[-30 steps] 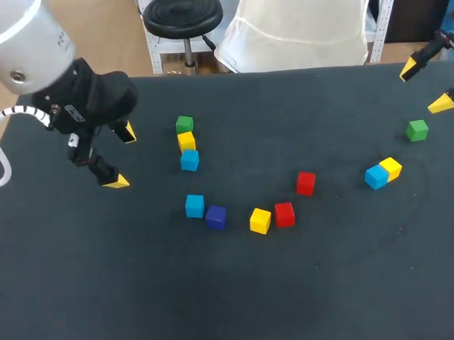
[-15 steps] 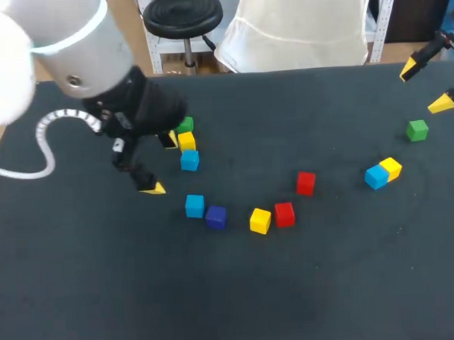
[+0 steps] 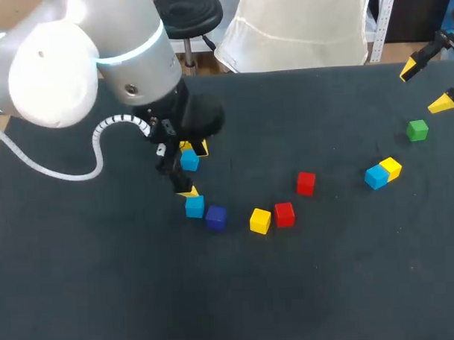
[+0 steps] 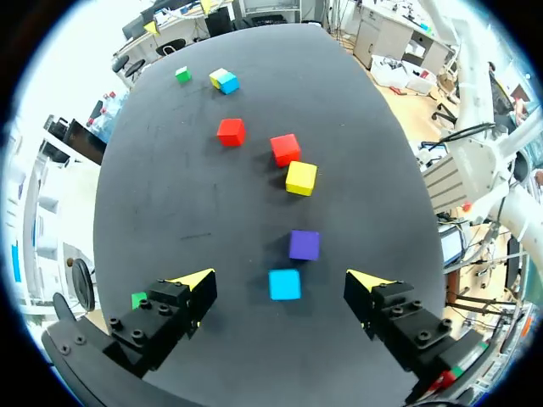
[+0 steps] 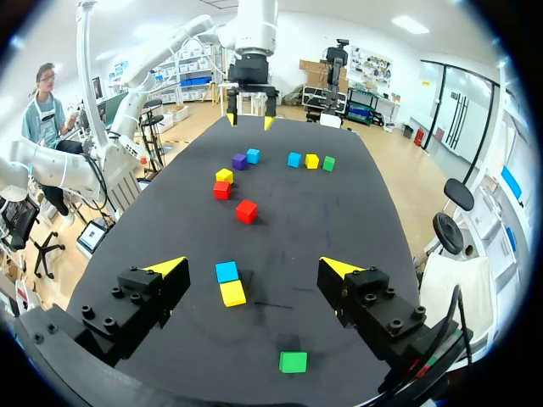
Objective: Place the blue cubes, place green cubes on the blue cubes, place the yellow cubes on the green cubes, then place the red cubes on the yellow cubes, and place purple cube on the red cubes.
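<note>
L pincer [image 4: 280, 279] open, blue cube [image 4: 284, 285] betw. tips [image 4: 197, 278], purple cube [image 4: 304, 244] ahead.

There was a big table [image 3: 313, 294] with a flat, dark top that looked almost black, it had a few tiny pale specks and thin faint marks on it, and its far edge ran straight across from one side to the other.
</note>
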Robot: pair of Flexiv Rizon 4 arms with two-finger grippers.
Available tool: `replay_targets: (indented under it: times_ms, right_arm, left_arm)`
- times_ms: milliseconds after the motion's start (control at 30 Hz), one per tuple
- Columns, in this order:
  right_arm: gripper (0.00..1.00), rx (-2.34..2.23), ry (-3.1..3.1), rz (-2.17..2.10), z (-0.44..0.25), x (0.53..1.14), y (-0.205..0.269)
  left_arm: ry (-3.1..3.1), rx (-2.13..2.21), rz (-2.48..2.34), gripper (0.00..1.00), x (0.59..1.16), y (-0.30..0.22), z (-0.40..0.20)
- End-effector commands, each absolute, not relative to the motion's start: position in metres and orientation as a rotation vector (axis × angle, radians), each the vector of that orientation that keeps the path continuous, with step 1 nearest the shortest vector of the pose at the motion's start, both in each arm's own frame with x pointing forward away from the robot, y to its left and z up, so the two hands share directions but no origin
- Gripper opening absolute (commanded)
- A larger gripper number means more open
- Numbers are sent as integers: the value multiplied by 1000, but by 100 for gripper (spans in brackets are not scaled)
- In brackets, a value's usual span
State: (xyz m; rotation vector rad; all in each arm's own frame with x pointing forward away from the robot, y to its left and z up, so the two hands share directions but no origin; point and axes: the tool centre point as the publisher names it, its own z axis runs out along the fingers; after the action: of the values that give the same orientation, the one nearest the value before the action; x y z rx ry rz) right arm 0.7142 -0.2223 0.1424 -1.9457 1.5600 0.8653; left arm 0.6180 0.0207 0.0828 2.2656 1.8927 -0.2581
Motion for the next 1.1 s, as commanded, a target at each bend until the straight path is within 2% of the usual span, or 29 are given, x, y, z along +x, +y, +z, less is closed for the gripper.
replay_targets:
  times_ms: [33, 1100]
  right_arm:
    - [100, -1944, 1559, 863, 142, 713, -222]
    - [100, -1944, 1559, 863, 142, 713, -222]
  left_arm:
    - [1899, 2237, -253, 100, 620, 25, 63]
    - [1990, 2223, -275, 100, 613, 44, 2]
